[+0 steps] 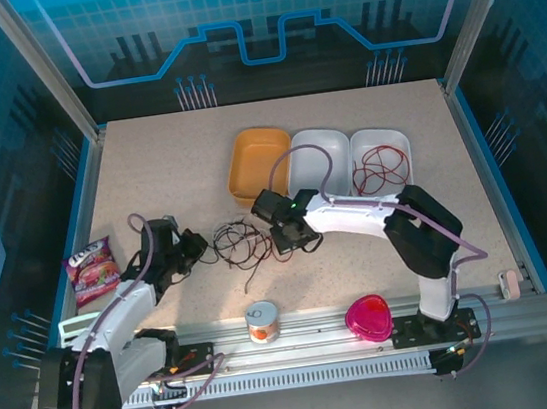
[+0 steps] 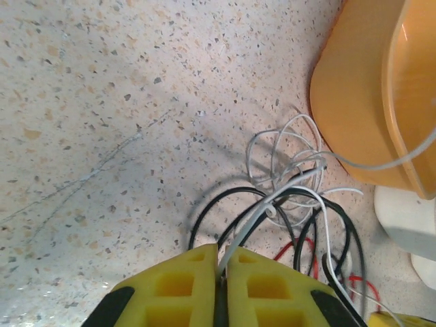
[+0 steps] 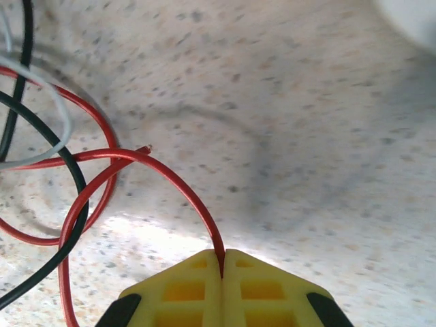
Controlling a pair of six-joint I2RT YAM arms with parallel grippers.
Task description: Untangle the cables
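the candy bag (image 1: 92,272) bears lettering too small to read.

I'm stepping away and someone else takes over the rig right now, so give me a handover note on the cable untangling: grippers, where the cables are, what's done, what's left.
Left gripper: shut on the white cable.
Right gripper: shut on a red cable.
Cables: the white, the red and a black cable are looped through each other in a tangle on the table, between the two grippers and in front of the orange bin.
Done: a second red cable lies coiled in the right-hand white bin.
Left: separate the three tangled cables; none looks free yet.
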